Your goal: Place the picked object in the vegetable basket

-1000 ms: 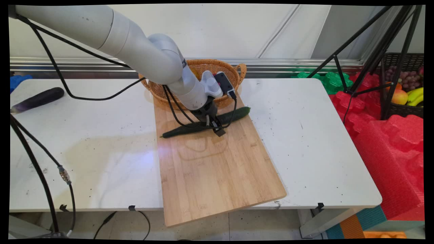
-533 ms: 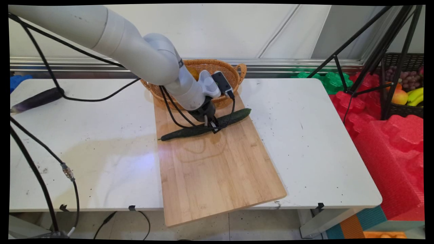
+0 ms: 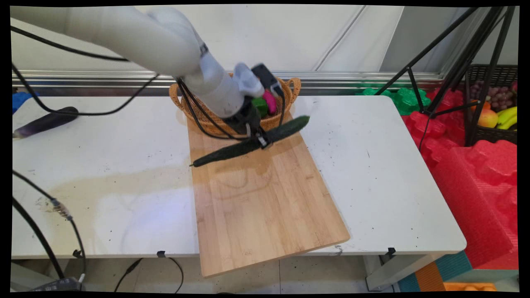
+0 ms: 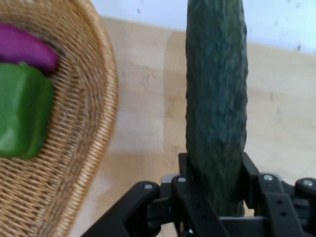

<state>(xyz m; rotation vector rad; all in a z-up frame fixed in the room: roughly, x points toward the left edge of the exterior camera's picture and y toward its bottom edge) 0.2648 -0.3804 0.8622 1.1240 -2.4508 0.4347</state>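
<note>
Here the cucumber (image 3: 248, 142) hangs tilted just above the far end of the wooden cutting board (image 3: 265, 207), its 2 o'clock tip raised, with the gripper (image 3: 261, 141) jaws clamped on it near the middle. At 12 o'clock sits the wicker basket (image 3: 188, 109) holding a green pepper (image 4: 22, 111) and a purple vegetable (image 4: 24, 49); an eggplant (image 3: 45, 121) lies well apart at 9 o'clock on the table (image 3: 372, 165). The long cucumber could pivot or slip in this narrow hold, or its tip could catch the basket rim.
</note>
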